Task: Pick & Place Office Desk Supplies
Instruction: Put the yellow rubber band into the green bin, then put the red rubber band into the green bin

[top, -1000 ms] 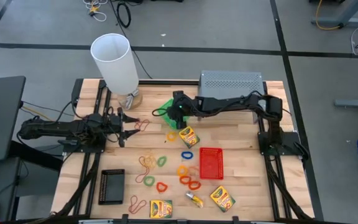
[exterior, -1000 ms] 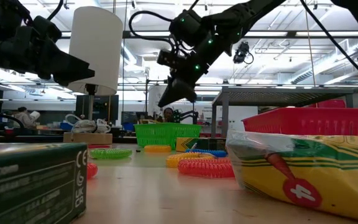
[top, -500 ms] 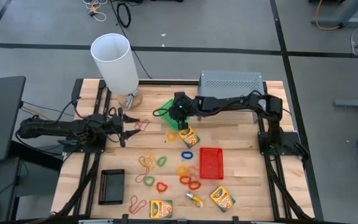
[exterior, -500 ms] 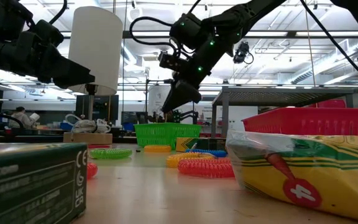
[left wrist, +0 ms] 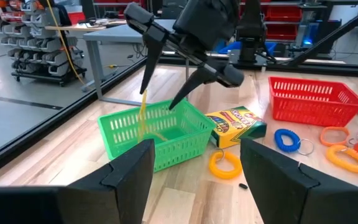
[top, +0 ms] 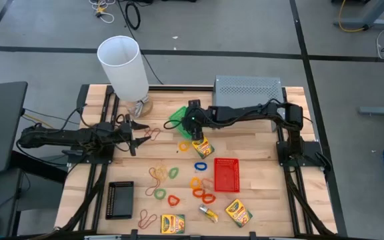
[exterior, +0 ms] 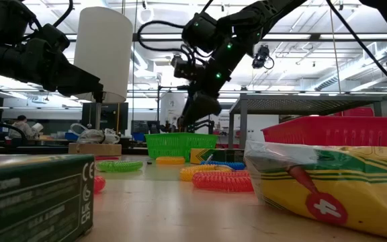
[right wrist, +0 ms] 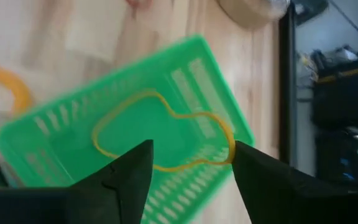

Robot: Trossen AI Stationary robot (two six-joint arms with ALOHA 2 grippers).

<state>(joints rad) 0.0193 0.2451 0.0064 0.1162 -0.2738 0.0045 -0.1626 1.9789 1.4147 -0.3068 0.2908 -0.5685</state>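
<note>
My right gripper stands open above the green tray, fingers slanting down. A thin tan rubber band hangs from about one fingertip down into the tray. In the right wrist view its loop shows over the tray's floor, between my fingers. My left gripper waits open at the table's left, level and pointing toward the tray, touching nothing. A crayon box lies beside the tray. My right gripper has its fingers apart, and the rubber band's upper end lies at the tip of one finger. I cannot tell whether it touches that finger. The band's lower part is inside the green tray.
A tall white cylinder stands at the far left and a grey perforated riser at the far right. A red tray, a black tray, coloured loop bands, rubber bands and two more crayon boxes lie nearer.
My right gripper has opened over the green tray and tipped a little further down. It has stayed nearly in place.
</note>
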